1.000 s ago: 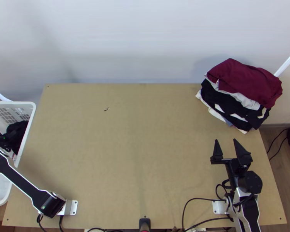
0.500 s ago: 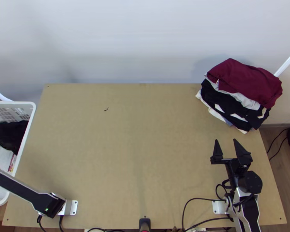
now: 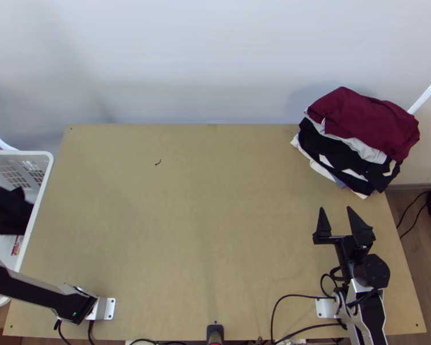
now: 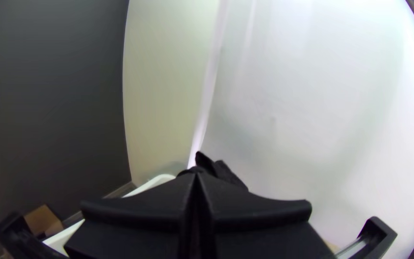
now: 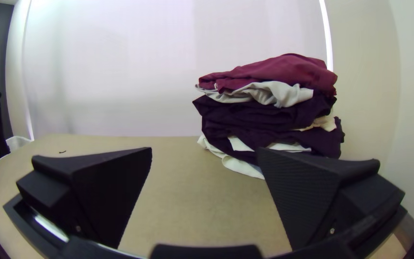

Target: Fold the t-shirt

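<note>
The t-shirt [image 3: 7, 208], a black one, hangs bunched and lengthwise from the left claw [image 4: 196, 176] over the white basket [image 3: 26, 153], at the left edge of the table [image 3: 187, 230]. That claw is closed on the cloth, though which part it grips I can't tell. The right claw [image 3: 335, 209] stands open and holds nothing, over the right side of the table, on the near side of a stack of folded clothes [image 3: 362, 123] in the far right corner.

The step in hand looks to be fetching the shirt from the basket; no folding is done on it. Next, the left arm should bring it right, over the rim, and lay it mid-table, where both claws can find edges and spread it flat. A low hem could snag on the rim.
</note>
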Tool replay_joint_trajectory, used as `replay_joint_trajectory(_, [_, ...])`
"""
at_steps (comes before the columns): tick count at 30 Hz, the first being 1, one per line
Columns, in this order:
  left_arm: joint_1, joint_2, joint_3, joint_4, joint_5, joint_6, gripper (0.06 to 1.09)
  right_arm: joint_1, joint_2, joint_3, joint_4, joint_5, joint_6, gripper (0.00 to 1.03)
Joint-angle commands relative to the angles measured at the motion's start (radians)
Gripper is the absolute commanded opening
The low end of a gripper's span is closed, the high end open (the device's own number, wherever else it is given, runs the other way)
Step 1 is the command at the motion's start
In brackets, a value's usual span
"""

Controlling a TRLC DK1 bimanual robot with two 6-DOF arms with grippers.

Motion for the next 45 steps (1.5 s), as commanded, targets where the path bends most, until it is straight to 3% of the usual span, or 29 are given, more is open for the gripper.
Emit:
replay_joint_trajectory(1, [-0.01,-0.133,-0.01,0.014,0.028,-0.069,0.09,-0.007,-0.002,-0.006,-0.02,0.008,-0.007,0.99])
replay_joint_trajectory(16, [-0.373,-0.563,-0.011,0.137,0.006,-0.204,0.09,-0.007,-0.002,-0.005,-0.02,0.008,-0.007,0.99])
replay_joint_trajectory(27, [-0.875,-0.716,-0.109,0.172,0.006,-0.525,0.09,-0.007,-0.002,-0.005,-0.02,0.008,-0.007,0.99])
replay_joint_trajectory(30, [-0.985,-0.737,-0.226,0.175,-0.008,-0.566,0.09,-0.007,-0.002,-0.005,-0.02,0.008,-0.007,0.99])
replay_joint_trajectory(33, [-1.186,-0.751,-0.407,0.186,-0.134,-0.554,0.09,-0.007,-0.002,-0.005,-0.02,0.008,-0.007,0.99])
replay_joint_trajectory(35, [-1.289,-0.774,-0.563,0.217,-0.17,-0.517,0.09,-0.007,-0.002,-0.005,-0.02,0.008,-0.007,0.99])
replay_joint_trajectory(39, [-1.36,-0.828,-0.892,0.39,-0.204,-0.48,0.09,-0.007,-0.002,-0.005,-0.02,0.008,-0.007,0.99])
replay_joint_trajectory(42, [-1.482,-0.816,-1.04,0.479,-0.307,-0.439,0.09,-0.007,-0.002,-0.005,-0.02,0.008,-0.007,0.99])
replay_joint_trajectory(45, [-1.574,-0.776,-1.129,0.547,-0.342,-0.434,0.09,-0.007,-0.002,-0.006,-0.02,0.008,-0.007,0.99])
